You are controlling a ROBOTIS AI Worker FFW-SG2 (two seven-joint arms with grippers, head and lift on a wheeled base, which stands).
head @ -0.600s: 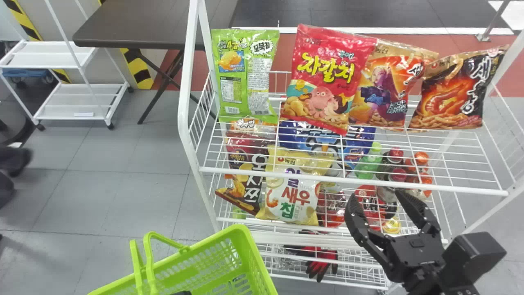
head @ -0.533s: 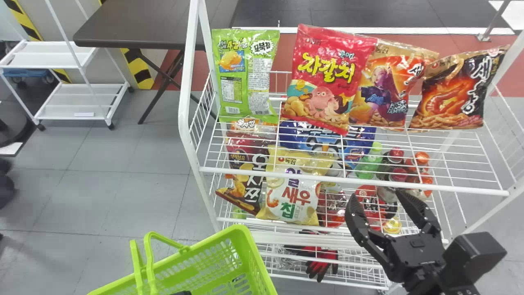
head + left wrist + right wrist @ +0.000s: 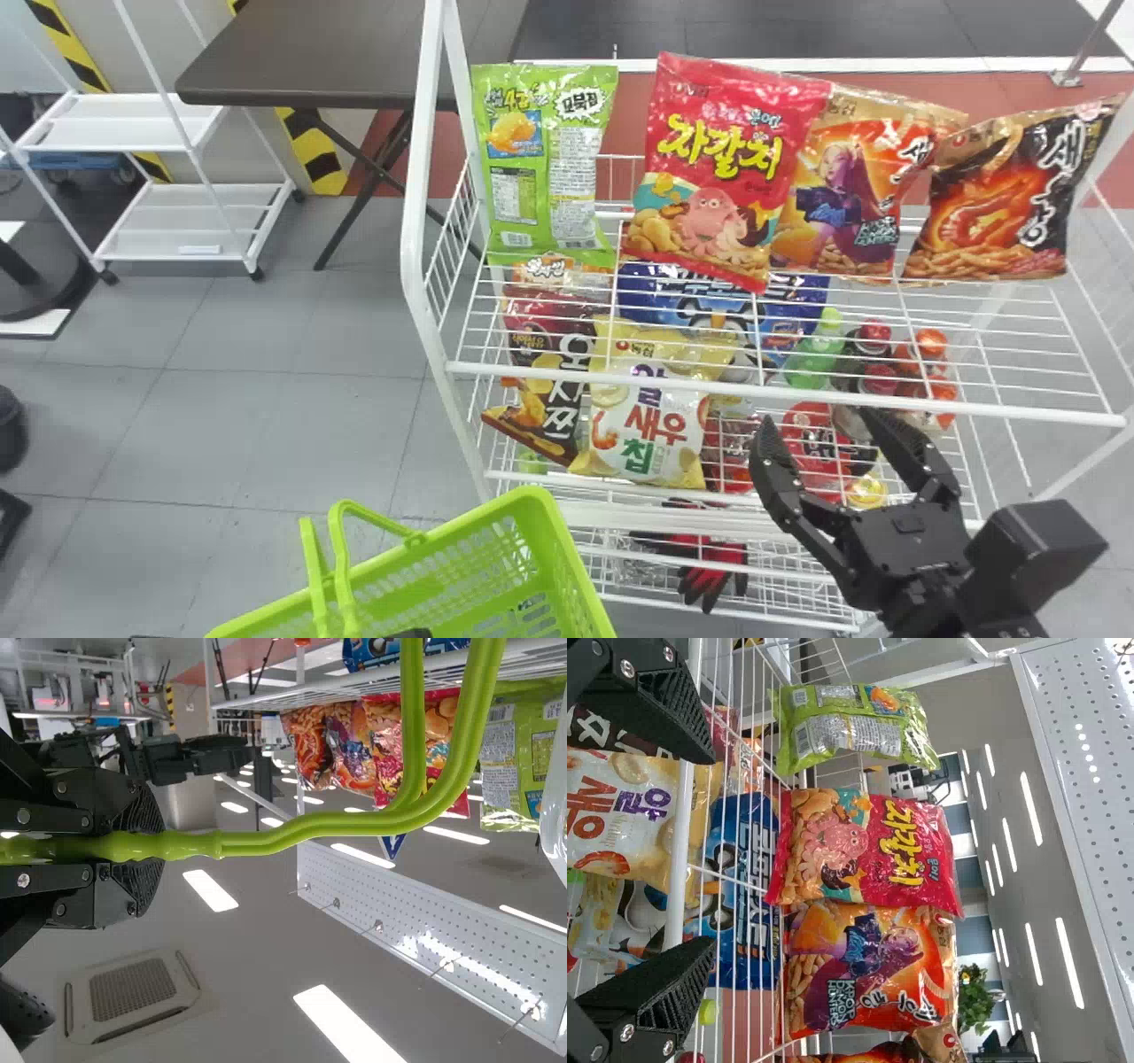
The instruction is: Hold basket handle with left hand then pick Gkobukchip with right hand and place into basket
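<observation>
Two fingers (image 3: 776,461) of my right claw (image 3: 819,424) stood apart, my left claw (image 3: 156,843) clamped the basket handle (image 3: 266,842), and swinging wide toward the upper shelf's (image 3: 780,391) Gkobukchip (image 3: 542,168) could have toppled the red snack bag (image 3: 722,168) beside it.

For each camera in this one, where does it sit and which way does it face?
Head view: on the head, facing forward and down at the shelf, basket and right gripper.
Left wrist view: facing forward and upward past the left gripper, jaws shut on the basket handle.
Right wrist view: facing the red bag, right jaws open in the foreground.
Shared by head and right wrist: the green bag.
</observation>
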